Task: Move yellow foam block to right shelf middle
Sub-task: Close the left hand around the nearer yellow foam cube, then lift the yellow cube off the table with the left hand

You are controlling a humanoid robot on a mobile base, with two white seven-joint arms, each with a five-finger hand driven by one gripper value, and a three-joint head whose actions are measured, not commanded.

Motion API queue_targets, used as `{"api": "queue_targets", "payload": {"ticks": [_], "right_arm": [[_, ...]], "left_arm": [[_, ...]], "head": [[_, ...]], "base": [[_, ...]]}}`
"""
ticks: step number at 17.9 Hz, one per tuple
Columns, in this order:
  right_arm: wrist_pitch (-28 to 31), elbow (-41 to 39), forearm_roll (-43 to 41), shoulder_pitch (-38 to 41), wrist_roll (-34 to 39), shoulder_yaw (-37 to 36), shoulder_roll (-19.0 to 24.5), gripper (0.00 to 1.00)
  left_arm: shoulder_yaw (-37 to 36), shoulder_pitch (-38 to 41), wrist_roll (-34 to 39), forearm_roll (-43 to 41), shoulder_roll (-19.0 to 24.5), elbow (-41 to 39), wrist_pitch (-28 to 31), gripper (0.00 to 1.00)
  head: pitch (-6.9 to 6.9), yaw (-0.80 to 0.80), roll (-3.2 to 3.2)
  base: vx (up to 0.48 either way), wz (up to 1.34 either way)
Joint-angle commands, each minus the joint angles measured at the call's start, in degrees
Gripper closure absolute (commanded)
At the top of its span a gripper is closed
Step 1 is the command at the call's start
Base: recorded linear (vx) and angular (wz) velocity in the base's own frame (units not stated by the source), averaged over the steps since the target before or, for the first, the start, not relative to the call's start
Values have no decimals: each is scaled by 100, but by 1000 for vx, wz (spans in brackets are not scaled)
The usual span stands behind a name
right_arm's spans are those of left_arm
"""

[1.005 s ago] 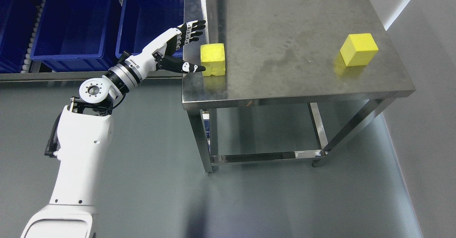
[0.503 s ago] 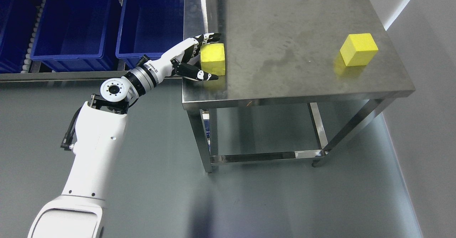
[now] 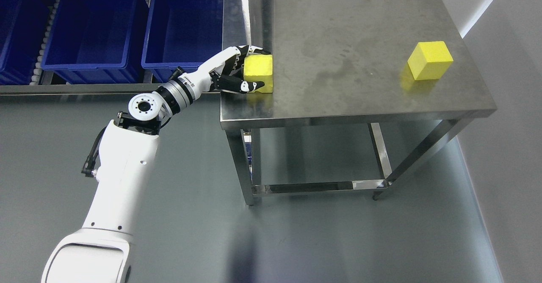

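Observation:
A yellow foam block (image 3: pixel 261 72) sits at the left edge of the steel table (image 3: pixel 351 24). My left hand (image 3: pixel 258 67) reaches in from the lower left and wraps it: the fingers (image 3: pixel 250 51) curl over its far side and the thumb (image 3: pixel 250 85) presses on its near face. The block rests on the tabletop. A second yellow foam block (image 3: pixel 430 59) stands alone near the table's right edge. My right arm does not show.
Three blue bins (image 3: pixel 84 33) (image 3: pixel 182 29) sit on a low roller rack left of the table. A pale wall (image 3: pixel 508 105) runs close along the table's right side. Grey floor (image 3: pixel 190 190) lies open in front.
My left hand moved right to the near block and closed around it, thumb coming onto the front face. The whole picture shifted slightly right, so the camera moved.

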Motion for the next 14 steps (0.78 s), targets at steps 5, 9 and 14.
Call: {"api": "queue_targets", "payload": {"ticks": [5,9,14], "right_arm": [[4,-100,18,9,4,0,-100,0],[4,-100,18,9,4,0,-100,0],[4,-100,18,9,4,0,-100,0]], "left_arm": [[1199,-326,-3,1503,-239,-107,-512,56],[1516,-327,1198,2503,-239,-311,-1440,55],[1736,40,2476,2539,-239,-573,-1910,55]], "head": [[0,0,0],[0,0,0],[0,0,0]], "base": [[-3,13],[1,-42],[-6,111]]}}
